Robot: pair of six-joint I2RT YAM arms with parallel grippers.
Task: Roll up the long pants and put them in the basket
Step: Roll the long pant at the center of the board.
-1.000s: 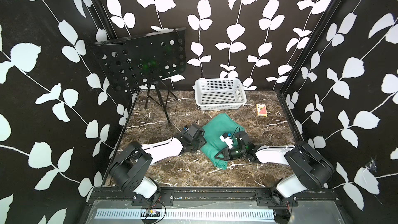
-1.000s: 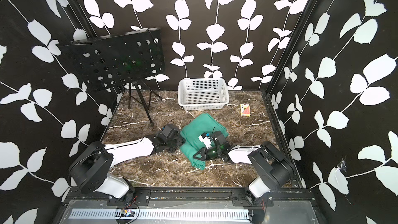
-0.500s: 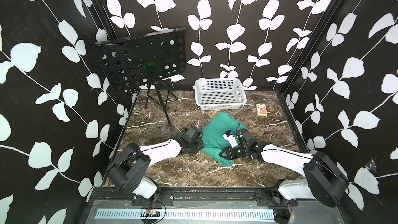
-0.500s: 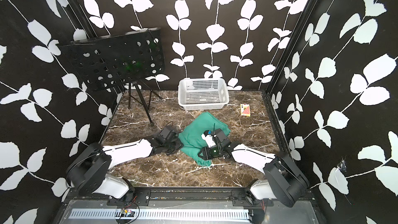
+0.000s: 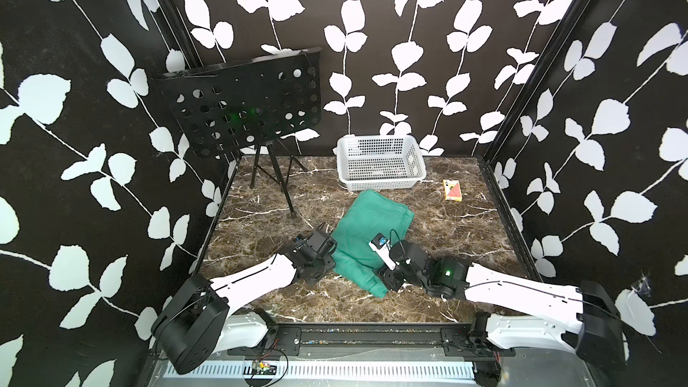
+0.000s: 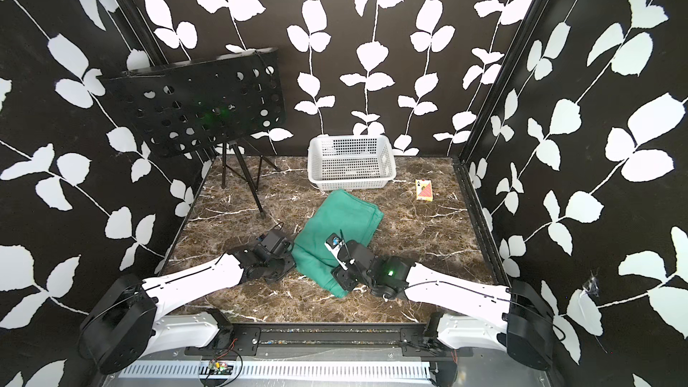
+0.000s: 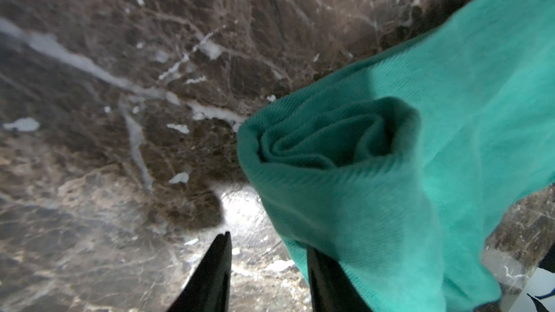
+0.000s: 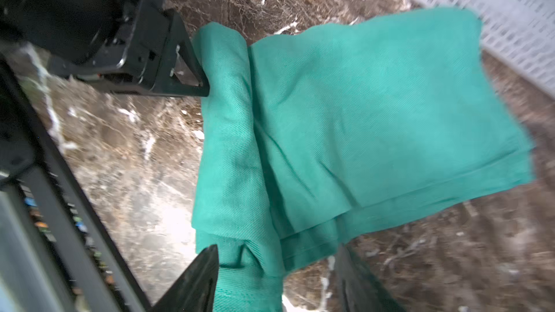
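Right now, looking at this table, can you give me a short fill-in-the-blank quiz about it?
1. The long pants are ____ in colour.
2. Their edge between the left gripper and the right gripper is already ____ into a tube.
3. Behind them, by the back wall, sits a white plastic ____.
4. The black holed panel stands on a ____.
Missing words: green; rolled; basket; tripod.

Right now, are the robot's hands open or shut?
Left gripper: open, one finger against the pants.
Right gripper: open, around the pants' rolled end.
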